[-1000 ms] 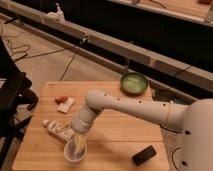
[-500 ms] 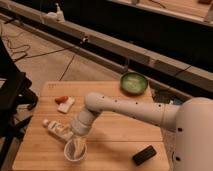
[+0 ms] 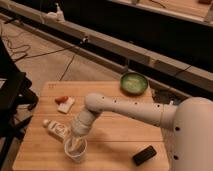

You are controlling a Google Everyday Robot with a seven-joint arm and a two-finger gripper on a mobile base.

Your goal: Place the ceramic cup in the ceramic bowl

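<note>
**Claw down at the cup, bowl well apart**

The wooden table carries everything. The white arm stretches across it from the right toward the front left corner. The ceramic bowl sits at the table's far edge, well apart from the arm's tip. The ceramic cup stands upright near the front left edge, just beside a white tube that lies flat. The claw points down directly over the cup's mouth, reaching into it. I cannot tell whether it is clenched or released. Compared with half a second ago, the claw has sunk a little, and the bowl has not moved.
</note>
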